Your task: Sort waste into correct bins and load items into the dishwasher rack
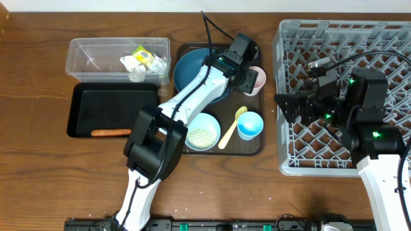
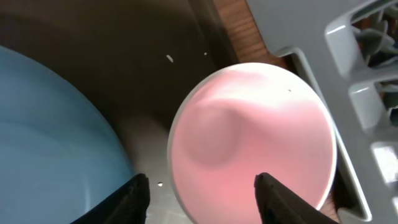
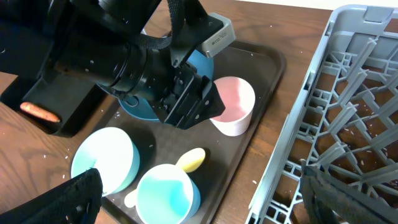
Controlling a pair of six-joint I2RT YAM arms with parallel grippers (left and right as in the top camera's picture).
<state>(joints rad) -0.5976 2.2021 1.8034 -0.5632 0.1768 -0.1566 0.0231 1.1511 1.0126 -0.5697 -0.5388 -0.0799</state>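
Left wrist view: the left gripper [image 2: 202, 193] hangs over the pale pink plastic cup [image 2: 249, 143], jaws part-open astride its near rim, one finger [image 2: 134, 199] outside and the other over the inside (a gap shows at the rim, so no clamp yet). The cup stands upright at the far right of the brown serving tray [image 1: 250, 146], just left of the big grey lattice dishwasher rack [image 1: 385, 38] and beside the large round blue plate [image 1: 192, 70]. Near it on the tray: light blue cup [image 1: 250, 125], pale yellow spoon [image 1: 232, 125], small pale bowl [image 1: 202, 131] w/ white rice grains. The right gripper [image 1: 286, 108] hovers over the rack's left part, jaws wide, holding nothing. Far left, the clear plastic tub [image 1: 83, 48] holds crumpled white tissue [image 1: 133, 64] & yellow-green wrapper [image 1: 146, 56]; the orange sausage piece [image 1: 110, 133] lies in the black tray [image 1: 83, 115].
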